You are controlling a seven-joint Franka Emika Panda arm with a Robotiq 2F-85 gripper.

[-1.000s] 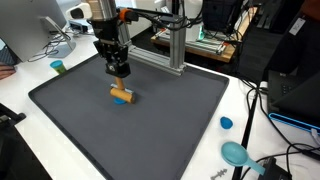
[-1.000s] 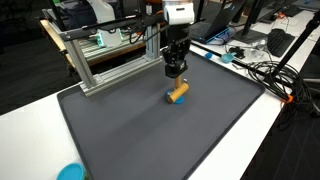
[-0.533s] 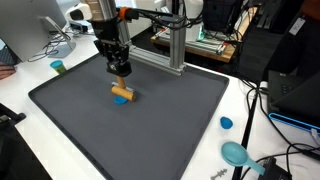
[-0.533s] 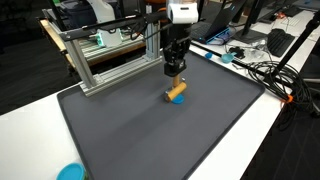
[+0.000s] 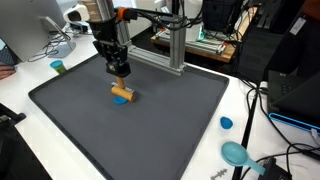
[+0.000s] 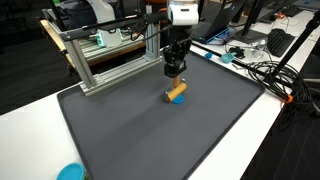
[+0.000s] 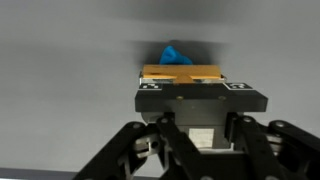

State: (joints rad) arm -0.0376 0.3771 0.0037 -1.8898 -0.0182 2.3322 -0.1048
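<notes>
A short wooden cylinder (image 5: pixel 122 95) is held above a blue piece on the dark grey mat (image 5: pixel 160 125). It also shows in the other exterior view (image 6: pixel 177 92). My gripper (image 5: pixel 120 70) is closed on it, pointing down, and is holding it; it shows the same way from the opposite side (image 6: pixel 172 71). In the wrist view the wooden piece (image 7: pixel 181 74) and the blue piece (image 7: pixel 174 54) show just beyond the gripper body, which hides the fingertips.
An aluminium frame (image 5: pixel 172 50) stands at the mat's far edge, close behind the arm. A teal cup (image 5: pixel 58 67), a blue cap (image 5: pixel 226 123) and a teal scoop (image 5: pixel 236 153) lie off the mat on the white table. Cables lie at the table's edge (image 6: pixel 265 70).
My gripper has not moved and still holds the wooden cylinder. The cylinder has not moved.
</notes>
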